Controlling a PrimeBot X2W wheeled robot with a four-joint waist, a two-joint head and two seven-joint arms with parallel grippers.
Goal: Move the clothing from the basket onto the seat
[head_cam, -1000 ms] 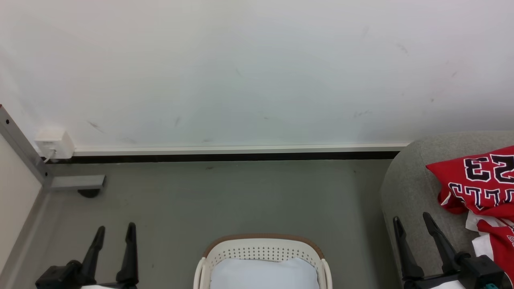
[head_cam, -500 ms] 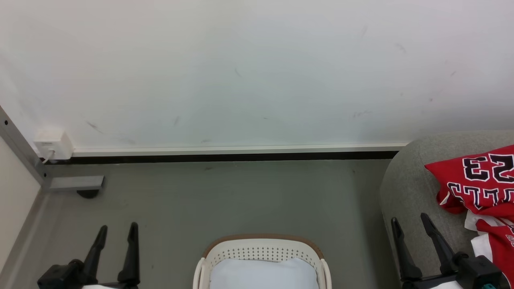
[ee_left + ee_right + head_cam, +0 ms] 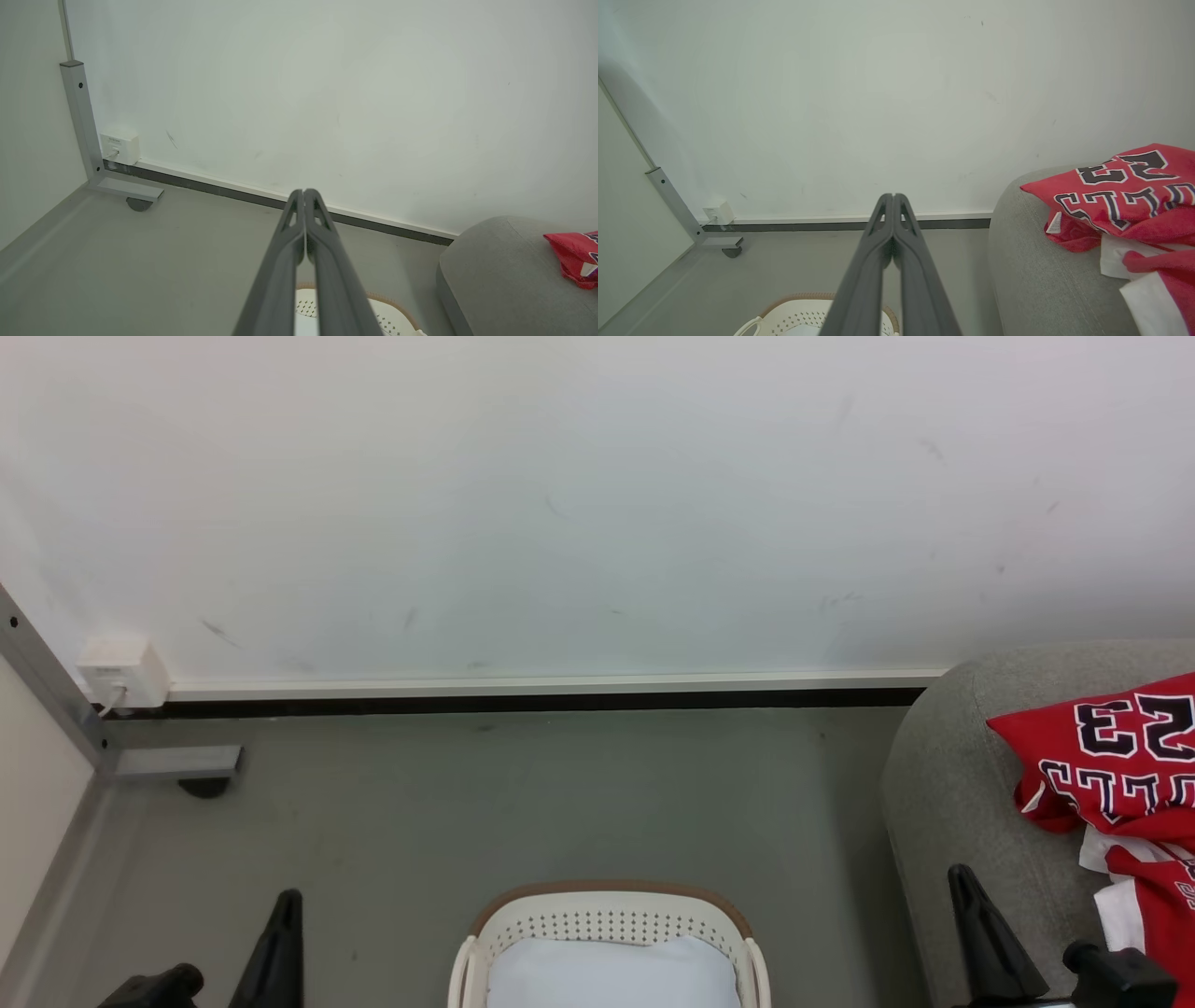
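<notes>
Clothing [image 3: 1120, 756], red with white trim, lies on the grey woven seat [image 3: 952, 775]; the oval cream plastic basket [image 3: 611, 889] still has something pale in it, and my left gripper [image 3: 304, 192] and right gripper [image 3: 893, 196] sit pinched together, empty.

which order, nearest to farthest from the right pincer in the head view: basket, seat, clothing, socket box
1. seat, beside the right pincer
2. clothing, further right on the seat
3. basket, left, bottom centre
4. socket box, far left on the wall

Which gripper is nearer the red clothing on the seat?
Right. The right gripper is close beside the clothing, by the seat; the left gripper is on the basket's far side.
</notes>
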